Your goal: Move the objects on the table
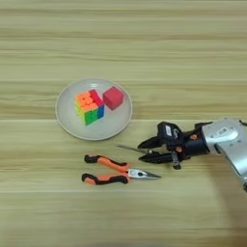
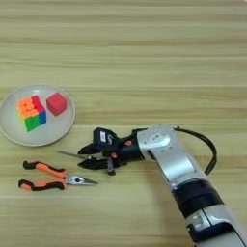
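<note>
On the far left, the puzzle cube [image 1: 89, 107] and the small red cube [image 1: 113, 98] sat together on the grey plate [image 1: 67, 120]. Below the plate, the pliers [image 1: 116, 171] lay flat on the table [image 1: 144, 43], handles left. Just right of them I had the right gripper [image 1: 146, 150], fingers slightly parted around the screwdriver [image 1: 131, 149], only its thin shaft showing. I judged letting go of the screwdriver best, clear of the pliers.

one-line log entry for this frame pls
right gripper: at screwdriver shaft, grasp unclear | pliers: on table | puzzle cube, red cube: on plate
</note>
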Available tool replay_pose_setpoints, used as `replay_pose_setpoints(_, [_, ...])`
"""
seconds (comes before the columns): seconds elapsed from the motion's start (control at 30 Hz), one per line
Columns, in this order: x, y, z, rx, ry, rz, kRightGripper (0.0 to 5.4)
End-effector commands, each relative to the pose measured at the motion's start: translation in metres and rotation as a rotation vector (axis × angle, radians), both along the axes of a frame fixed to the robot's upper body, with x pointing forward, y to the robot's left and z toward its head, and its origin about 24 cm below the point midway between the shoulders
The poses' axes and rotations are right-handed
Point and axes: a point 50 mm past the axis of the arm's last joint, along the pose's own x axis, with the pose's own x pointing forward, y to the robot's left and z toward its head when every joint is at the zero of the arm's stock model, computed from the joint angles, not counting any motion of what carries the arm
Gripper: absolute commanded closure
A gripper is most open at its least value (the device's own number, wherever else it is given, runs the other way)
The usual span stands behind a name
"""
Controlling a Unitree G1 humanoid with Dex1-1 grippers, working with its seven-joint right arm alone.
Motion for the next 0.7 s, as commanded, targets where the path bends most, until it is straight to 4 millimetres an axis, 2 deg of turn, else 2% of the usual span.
replay_pose_setpoints(0.03, [0.013,0.001,0.024,0.015,-0.109,-0.014,3.28])
replay_pose_setpoints(0.4, [0.017,-0.001,0.044,0.083,-0.158,-0.049,2.11])
replay_pose_setpoints(0.6, [0.019,-0.003,0.064,0.148,-0.209,-0.067,1.37])
replay_pose_setpoints(0.7, [0.021,-0.004,0.072,0.183,-0.224,-0.081,1.18])
